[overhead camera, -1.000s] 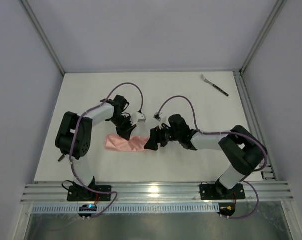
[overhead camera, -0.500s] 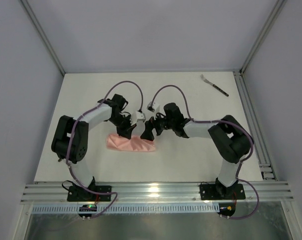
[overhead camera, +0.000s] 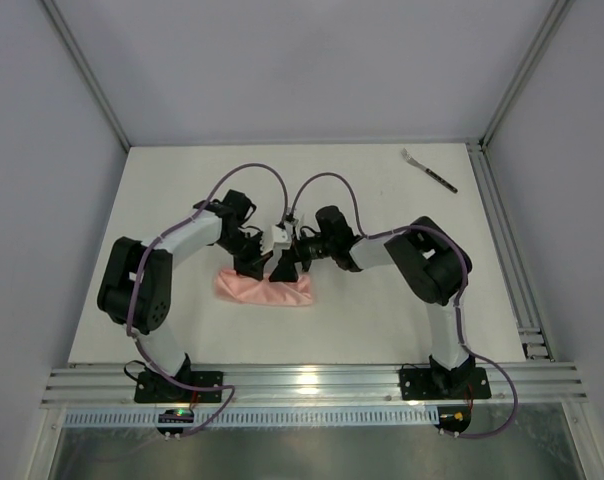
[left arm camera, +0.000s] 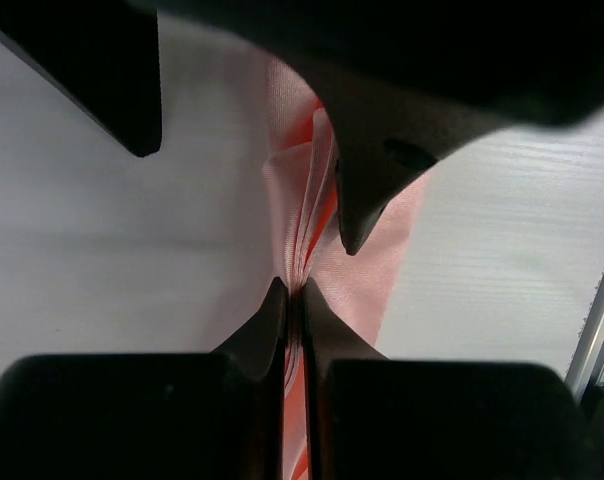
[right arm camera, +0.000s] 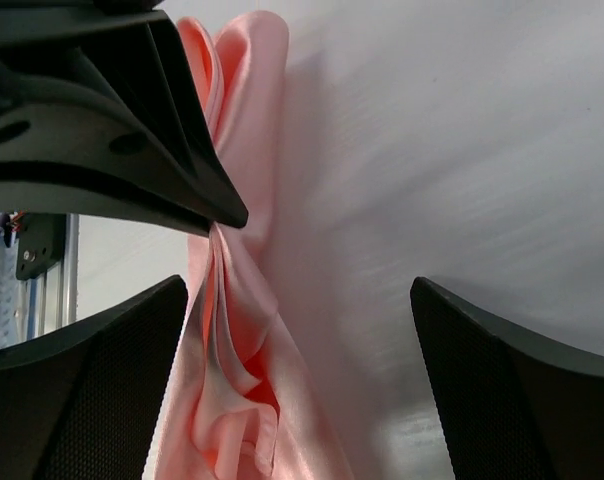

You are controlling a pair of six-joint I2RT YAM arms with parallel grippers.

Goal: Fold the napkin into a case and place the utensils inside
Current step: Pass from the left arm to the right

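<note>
One napkin [overhead camera: 267, 291], salmon-pink, bunched into a rumpled oblong packet. It lies left-to-right on the white table [overhead camera: 382, 320], near its centre and slightly to the left. Several folds are gathered into a raised ridge on its upper side.

One left gripper [left arm camera: 292, 292], jaws together and clamped on that ridge of folds, set at the packet's far edge.

One right gripper [right arm camera: 297, 290], jaws wide apart, just right of the left gripper and straddling the cloth. Whether its fingers [right arm camera: 92, 370] touch the cloth cannot be told.

One fork [overhead camera: 429, 170], silvery head and dark handle, lying flat at the table's far right, well apart from napkin and grippers.
</note>
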